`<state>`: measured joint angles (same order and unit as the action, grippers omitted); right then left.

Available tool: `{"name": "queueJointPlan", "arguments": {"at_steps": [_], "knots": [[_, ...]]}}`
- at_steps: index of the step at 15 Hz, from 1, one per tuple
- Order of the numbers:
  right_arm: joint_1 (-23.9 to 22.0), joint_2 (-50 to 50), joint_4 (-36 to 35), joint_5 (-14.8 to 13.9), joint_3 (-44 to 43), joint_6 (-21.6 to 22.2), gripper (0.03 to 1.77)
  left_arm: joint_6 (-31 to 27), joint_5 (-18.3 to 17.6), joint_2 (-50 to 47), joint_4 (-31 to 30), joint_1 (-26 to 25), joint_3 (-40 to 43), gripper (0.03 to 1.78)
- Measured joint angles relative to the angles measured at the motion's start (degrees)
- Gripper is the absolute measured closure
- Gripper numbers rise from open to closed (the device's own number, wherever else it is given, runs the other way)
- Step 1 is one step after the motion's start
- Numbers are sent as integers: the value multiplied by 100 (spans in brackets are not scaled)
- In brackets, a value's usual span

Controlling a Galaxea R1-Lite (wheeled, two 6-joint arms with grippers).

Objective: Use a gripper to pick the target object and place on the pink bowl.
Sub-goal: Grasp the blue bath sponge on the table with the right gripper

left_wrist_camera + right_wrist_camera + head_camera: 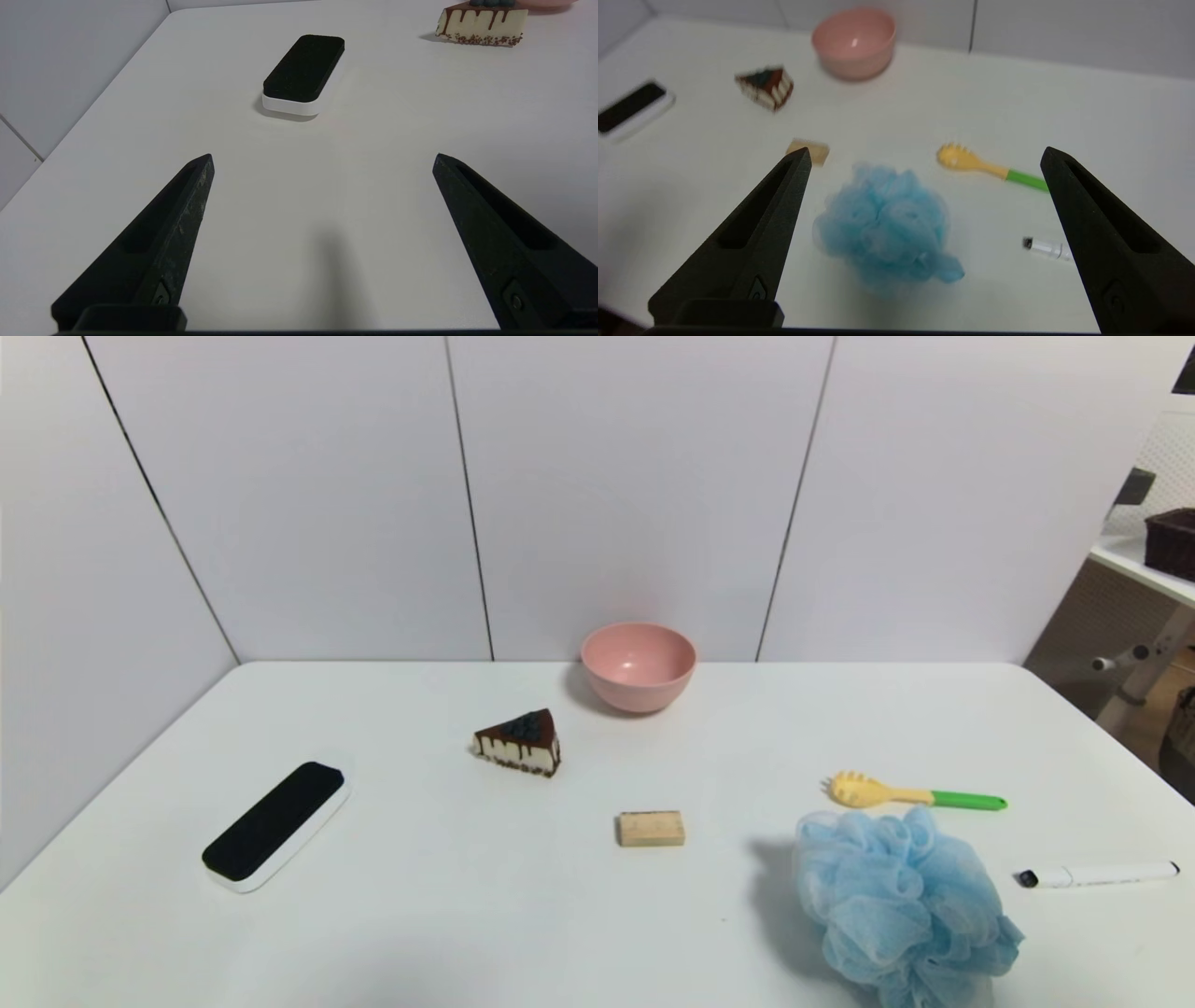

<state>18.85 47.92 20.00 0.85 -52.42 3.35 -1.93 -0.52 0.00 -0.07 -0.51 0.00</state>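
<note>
**Operator:** State of the grippers and the target?

**Guide:** Your right gripper (927, 151) is released: its fingers stand wide apart with nothing gripped, and the bath pouf (901, 905) shows between them in the wrist view. Your left gripper (323, 156) is idle over the table's left side, also spread and unloaded. Taking twelve as the far edge, the pouf rests on the table (420, 915) at four o'clock from the table's middle. From the pouf, the bowl (639, 667) lies towards eleven, the spaghetti spoon (864, 791) at twelve, the marker (1097, 875) at three and the wooden block (652, 829) near ten.

**Operator:** Likely faults?

**Guide:** Caution: if you close too high, the fingers may pinch only loose mesh, and the pouf may sag or slip out. Descending off centre could push it into the spoon. A low carry could strike the block. The pouf is wider than the bowl, so an off-centre release may let it roll off or tip the bowl.

**Operator:** Orientation?

**Guide:** It is nearly round and has no true front. Its slight long axis appears to run from eleven to five, though the head view crops its near edge. One ruffle points towards four.
</note>
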Motion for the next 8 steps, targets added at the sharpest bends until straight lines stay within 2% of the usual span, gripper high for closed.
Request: {"name": "queueJointPlan", "arguments": {"at_steps": [2, 3, 8], "knots": [[491, 552, 944, 7, -364, -104, 10, 2, 1, 0, 0, 0, 0, 12], [690, 795, 1145, 2, -444, -123, 10, 0, 1, 0, 0, 0, 0, 12], [1163, 1822, 1208, -23, -675, -160, 10, 0, 0, 0, 0, -1, 0, 12]]}}
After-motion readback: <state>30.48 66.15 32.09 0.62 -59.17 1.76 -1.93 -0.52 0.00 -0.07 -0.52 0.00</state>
